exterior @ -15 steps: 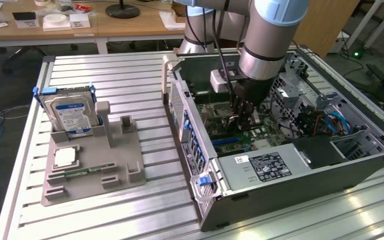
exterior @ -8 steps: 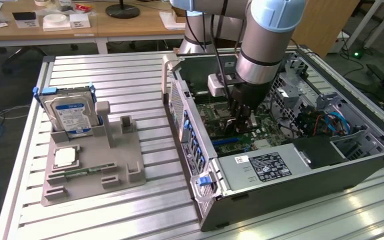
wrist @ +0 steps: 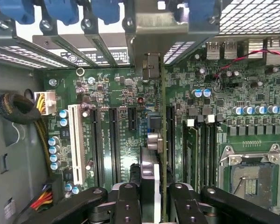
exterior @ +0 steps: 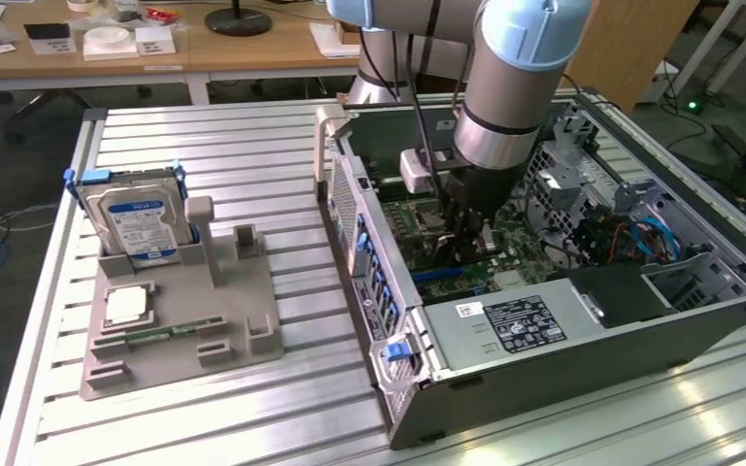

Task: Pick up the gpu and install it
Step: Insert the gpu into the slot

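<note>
The gpu (wrist: 151,144) is a thin dark card seen edge-on between my fingers, with its pale metal bracket (wrist: 151,28) at the case's rear slot openings. My gripper (wrist: 156,205) is shut on the card, with one black finger (wrist: 127,205) on each side. The card stands on edge over the green motherboard (wrist: 121,98), beside a long black slot (wrist: 170,135). Whether it sits in a slot I cannot tell. In the exterior view my gripper (exterior: 470,233) reaches down into the open computer case (exterior: 542,320), and the gpu (exterior: 466,254) shows as a dark sliver under it.
On the aluminium table a grey fixture (exterior: 179,320) holds a silver hard drive with a blue label (exterior: 133,218) and a small green memory stick (exterior: 152,335). Inside the case are a white slot (wrist: 76,140), a CPU socket (wrist: 249,177), a cable bundle (wrist: 18,109) and blue latches (wrist: 60,9).
</note>
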Controlling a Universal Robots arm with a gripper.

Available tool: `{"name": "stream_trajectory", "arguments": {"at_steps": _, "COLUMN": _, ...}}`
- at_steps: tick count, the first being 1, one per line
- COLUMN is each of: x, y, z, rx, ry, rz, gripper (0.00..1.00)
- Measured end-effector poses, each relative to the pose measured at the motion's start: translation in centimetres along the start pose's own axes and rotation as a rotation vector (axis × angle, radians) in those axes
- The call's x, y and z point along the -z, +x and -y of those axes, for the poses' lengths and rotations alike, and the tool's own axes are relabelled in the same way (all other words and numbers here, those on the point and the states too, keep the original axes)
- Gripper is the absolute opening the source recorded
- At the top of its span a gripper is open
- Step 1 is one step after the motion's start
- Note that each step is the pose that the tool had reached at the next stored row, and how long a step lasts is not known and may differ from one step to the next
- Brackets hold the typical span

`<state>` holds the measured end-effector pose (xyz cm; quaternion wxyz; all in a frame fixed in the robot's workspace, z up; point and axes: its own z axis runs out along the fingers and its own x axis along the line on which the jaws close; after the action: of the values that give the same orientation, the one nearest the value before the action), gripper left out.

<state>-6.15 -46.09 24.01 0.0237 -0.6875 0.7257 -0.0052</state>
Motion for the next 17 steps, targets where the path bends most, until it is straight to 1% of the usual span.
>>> {"name": "stream_trajectory", "arguments": {"at_steps": 5, "x": -0.15, "y": 0.03, "z": -0.46, "rx": 0.0, "ry": 0.0, "rz": -0.0002, "gripper": 0.28}}
{"name": "stream_trajectory", "arguments": {"at_steps": 11, "x": -0.16, "y": 0.03, "z": -0.46, "rx": 0.0, "ry": 0.0, "rz": -0.0001, "gripper": 0.28}}
{"name": "stream_trajectory", "arguments": {"at_steps": 17, "x": -0.5, "y": 0.04, "z": -0.48, "rx": 0.0, "ry": -0.0001, "rz": 0.0012, "gripper": 0.28}}
